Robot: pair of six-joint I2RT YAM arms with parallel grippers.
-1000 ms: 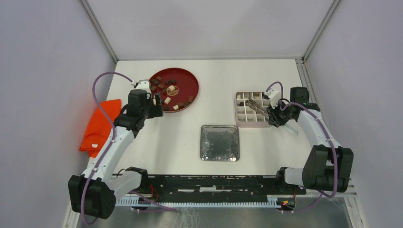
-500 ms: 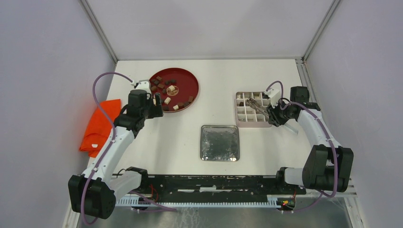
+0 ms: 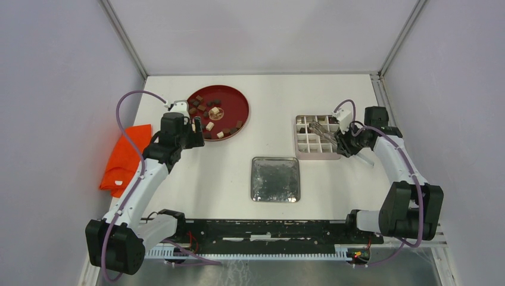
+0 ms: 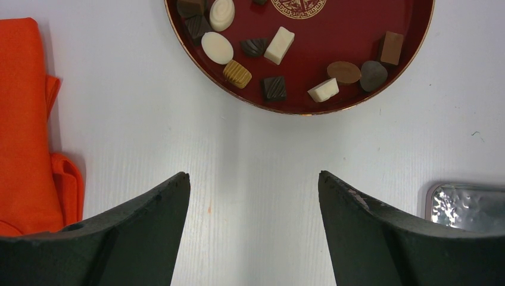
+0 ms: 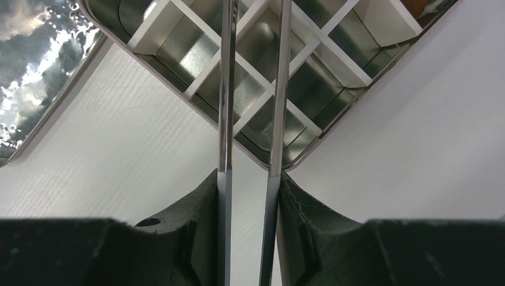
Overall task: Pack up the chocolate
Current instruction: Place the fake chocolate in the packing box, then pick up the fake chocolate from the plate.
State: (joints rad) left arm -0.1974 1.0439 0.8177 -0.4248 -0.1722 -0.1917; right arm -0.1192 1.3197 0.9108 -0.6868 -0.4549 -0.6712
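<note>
Orange cloth [image 3: 125,158] far left. Left gripper [image 4: 253,179] spread wide, empty, over bare table [image 4: 250,137] just short of red plate [image 4: 298,101]. Chocolate [image 4: 279,45] mostly on plate, couple dark bits in box [image 3: 315,157]. Silver tray [image 3: 275,179] mid-table. Right gripper [image 5: 250,179] clamped on metal tongs [image 5: 225,89], tips over box grid.

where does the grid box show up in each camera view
Top external: the grid box sits right of centre, under the tongs.
Left wrist: not in it.
Right wrist: it fills the top middle, behind the tongs' blades.
Shared landmark: the silver lid, centre in the top view, bottom right corner in the left wrist, top left in the right wrist.
</note>
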